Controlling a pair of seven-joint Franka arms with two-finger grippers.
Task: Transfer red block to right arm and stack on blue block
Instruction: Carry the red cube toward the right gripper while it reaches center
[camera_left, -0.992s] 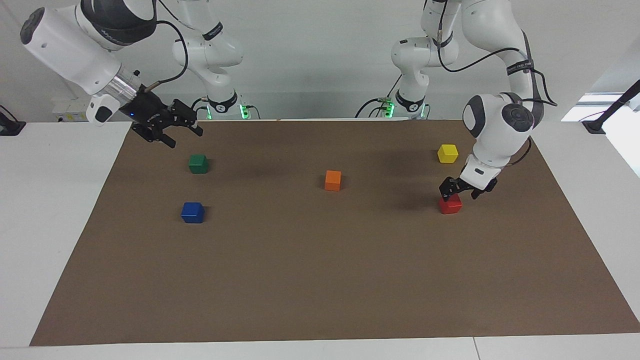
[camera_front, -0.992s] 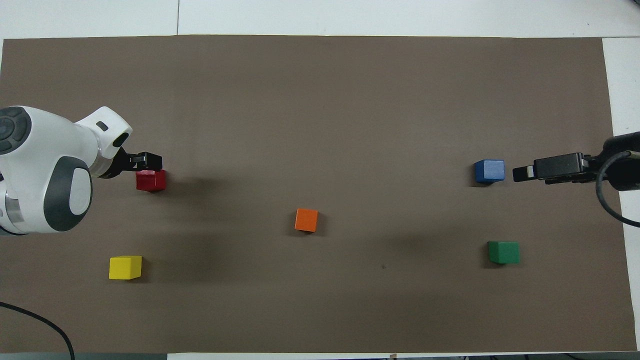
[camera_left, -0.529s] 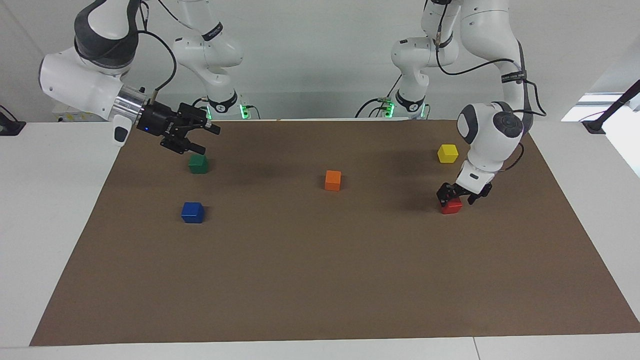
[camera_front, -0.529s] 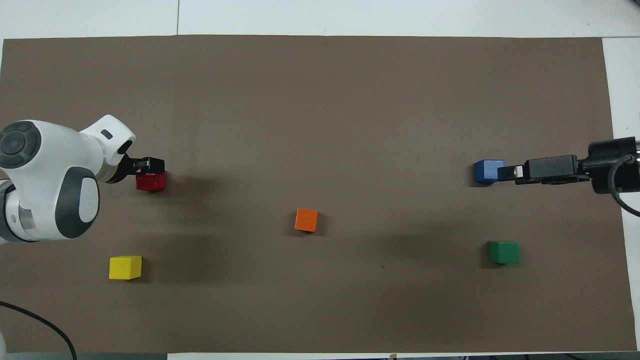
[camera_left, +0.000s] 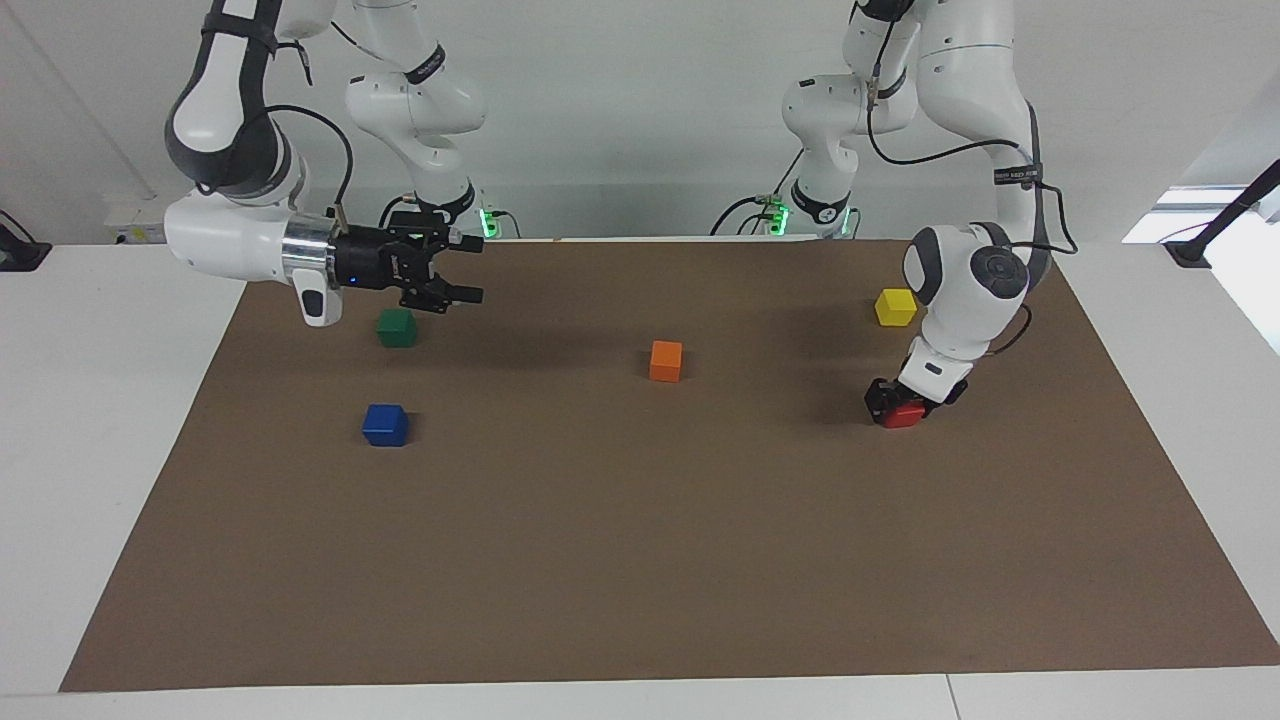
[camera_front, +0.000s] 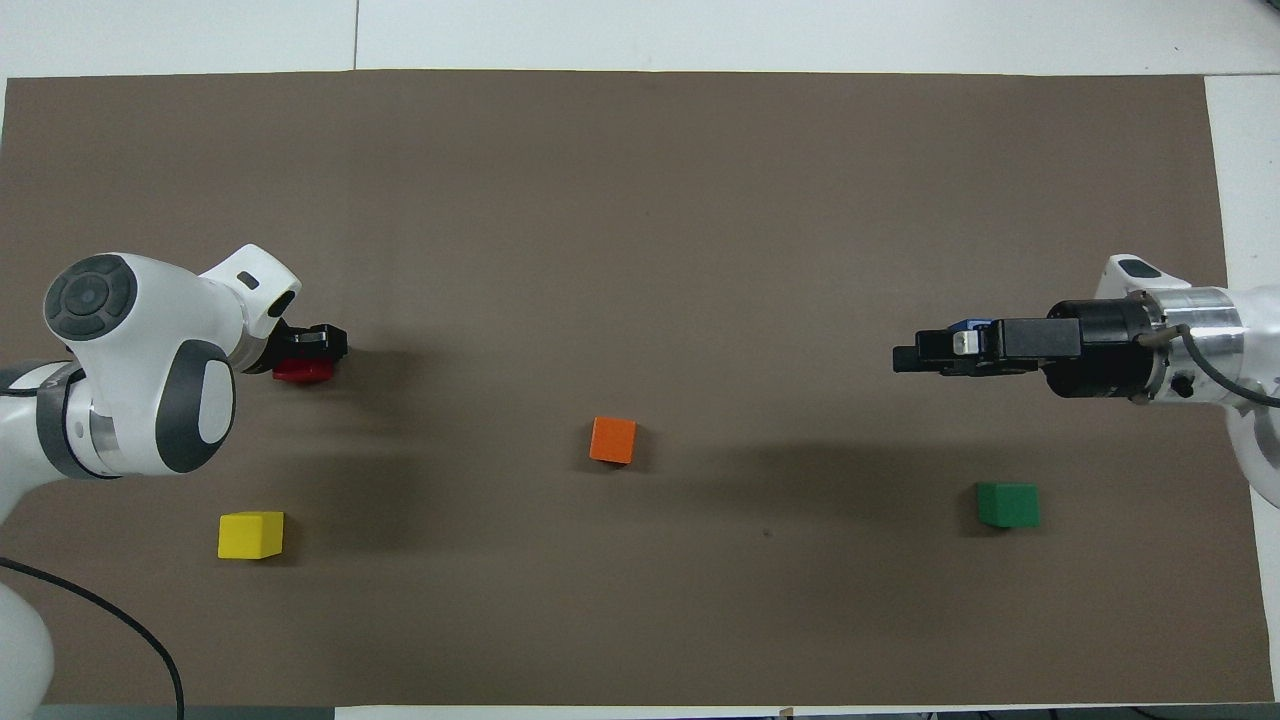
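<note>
My left pincer (camera_left: 903, 403) is down at the table (camera_left: 640, 560) around the red block (camera_left: 906, 415), toward my left arm's end, fingers to either side of the cube; whether they have closed on it I cannot tell; the block sits on the table, not yet lifted. My right pincer (camera_left: 455, 270) hangs open and empty in the air nearer the blue block than the green one (camera_left: 397, 327), its fingers pointing toward the middle of the table; the blue block (camera_left: 385, 425) sits bare at my right arm's end, farther from me than the green one, with nothing on it. By my reading the task is at its first grasp; the lift, the handover to my right arm and the stacking are all left. An orange block (camera_left: 666, 360) and a yellow block (camera_left: 895, 306) lie untouched; no containers are in sight.
</note>
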